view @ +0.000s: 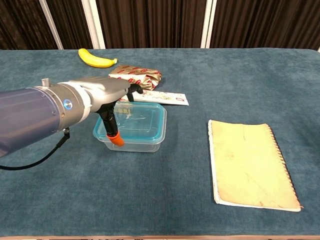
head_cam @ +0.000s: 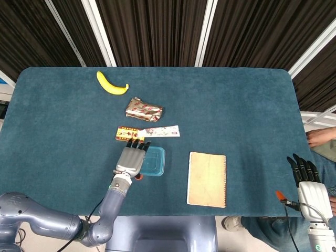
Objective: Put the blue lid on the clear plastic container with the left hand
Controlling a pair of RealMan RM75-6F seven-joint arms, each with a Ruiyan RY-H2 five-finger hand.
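Two robot hands are in view, and only the left robot hand (view: 107, 95) is at work: it reaches over the blue lid (view: 137, 122), which already sits on the clear plastic container (view: 134, 143) near the front of the counter (head_cam: 236, 115), left of the notebook (view: 247, 162). Its fingers reach across the lid's far left part, seemingly pressing down rather than gripping; whether anything is pinched cannot be told. The step in hand looks like seating the lid. The next move likely calls for even downward pressure, then a clean lift away. The lid is translucent blue, rectangular with rounded corners, and appears level on the tub. The right robot hand (head_cam: 310, 186) hangs off the counter's edge, fingers extended, holding nothing.
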